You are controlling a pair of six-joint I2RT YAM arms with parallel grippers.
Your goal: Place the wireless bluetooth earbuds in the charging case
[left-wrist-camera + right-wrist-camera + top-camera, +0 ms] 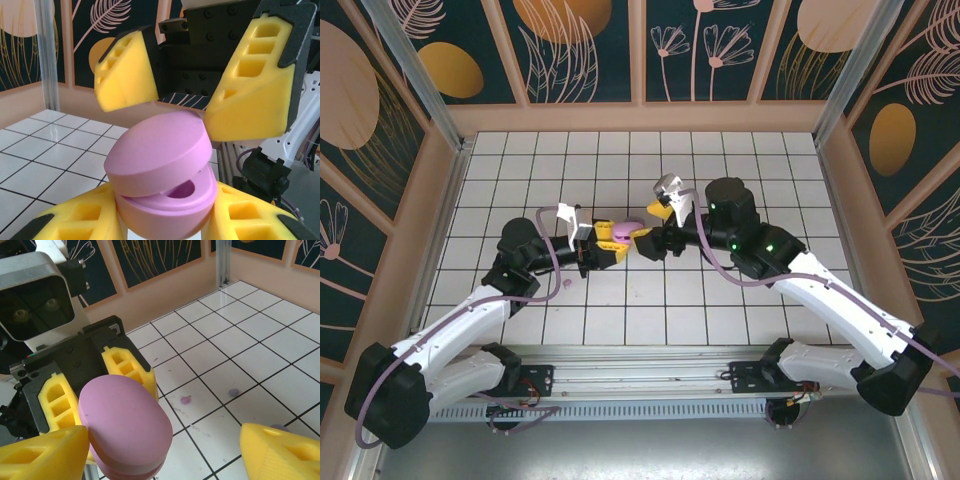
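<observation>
Top view: open floor (650,170) all round.
Left gripper (610,245) pinches pink case (160,165), lid ajar; right gripper (162,447) gapes wide; tiny purple earbuds (186,400) lie loose.

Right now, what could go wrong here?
1. The lid is only ajar; the right gripper, open around it, could press it shut or twist the case in the left gripper.
2. The earbuds on the tiles are tiny beside the grippers, easy to fumble.
</observation>
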